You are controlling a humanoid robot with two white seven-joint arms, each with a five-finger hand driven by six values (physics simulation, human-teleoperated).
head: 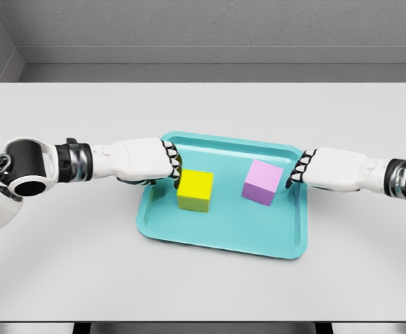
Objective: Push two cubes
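A yellow cube and a pink cube stand side by side on a teal tray, with a gap between them. My left hand reaches in over the tray's left rim. Its curled knuckles rest against the yellow cube's left face. From the other side, my right hand sits at the tray's right rim with its fingers curled, just beside the pink cube's right face. Whether it touches the cube I cannot tell. Neither hand holds anything.
The tray lies in the middle of a light grey table. A grey wall runs behind the table's far edge. My left elbow joint shows at the far left.
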